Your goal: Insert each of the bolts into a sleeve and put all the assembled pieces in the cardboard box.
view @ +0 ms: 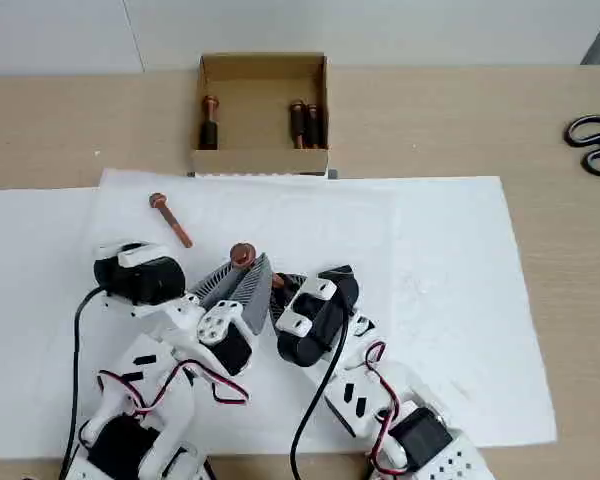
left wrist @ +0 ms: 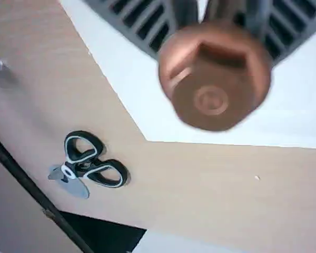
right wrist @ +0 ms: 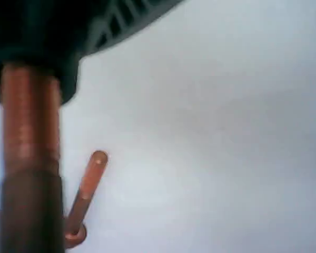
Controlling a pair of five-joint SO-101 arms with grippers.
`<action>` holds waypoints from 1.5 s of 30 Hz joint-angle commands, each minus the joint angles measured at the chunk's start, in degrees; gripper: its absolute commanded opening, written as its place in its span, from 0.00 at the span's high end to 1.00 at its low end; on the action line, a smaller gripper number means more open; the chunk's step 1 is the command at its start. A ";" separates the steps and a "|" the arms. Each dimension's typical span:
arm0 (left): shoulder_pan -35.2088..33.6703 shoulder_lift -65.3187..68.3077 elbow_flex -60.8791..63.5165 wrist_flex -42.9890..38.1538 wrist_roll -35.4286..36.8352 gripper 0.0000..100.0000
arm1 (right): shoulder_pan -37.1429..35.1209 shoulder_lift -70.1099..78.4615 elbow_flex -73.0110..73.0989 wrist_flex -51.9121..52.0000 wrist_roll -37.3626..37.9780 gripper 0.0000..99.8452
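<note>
— Bolts: how many do you count?
— Two outside the cardboard box (view: 260, 160). A held bolt (view: 243, 254) is just left of centre in the high view. A loose bolt (view: 170, 219) lies flat on the white sheet (view: 430, 300), up and left of it, apart. Three assembled pieces (view: 297, 124) lie in the box at top centre, one by its left wall and two side by side at its right.
— And grippers?
— Two. The left gripper (view: 250, 266) is clamped on the held bolt at its head end. The right gripper (view: 288, 300) sits just beside it, to the right; whether it grips anything I cannot tell.
— How does the held bolt look?
— Copper-coloured, with a hexagon head on a round flange, a small ring stamped in the middle, and a threaded shank.
— Which view tells you that?
— The left wrist view has the head end-on between grey ribbed fingers (left wrist: 131, 16). The right wrist view has the shank lengthwise, its near end in what looks to be a darker sleeve (right wrist: 31, 216), with the loose bolt beyond it on the sheet. The high view gives the box's contents.
— Anything else?
— One pair of scissors (view: 595, 143) at the right edge of the high view, on the bare table (view: 80, 120).
</note>
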 commanded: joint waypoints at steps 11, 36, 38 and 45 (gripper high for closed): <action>1.14 -0.09 -0.13 -1.85 -1.49 0.99 | -6.11 -0.66 -0.62 -1.80 0.70 1.00; 5.01 -0.18 -0.13 13.45 -5.27 0.99 | -6.37 -0.66 -0.44 -1.89 0.70 1.00; 5.10 -0.18 -0.13 13.45 -5.27 0.99 | -6.37 -0.66 -0.44 -1.89 0.70 1.00; 5.01 -0.18 -0.04 13.63 -5.27 0.99 | -5.49 -0.66 -0.44 -1.89 0.70 1.00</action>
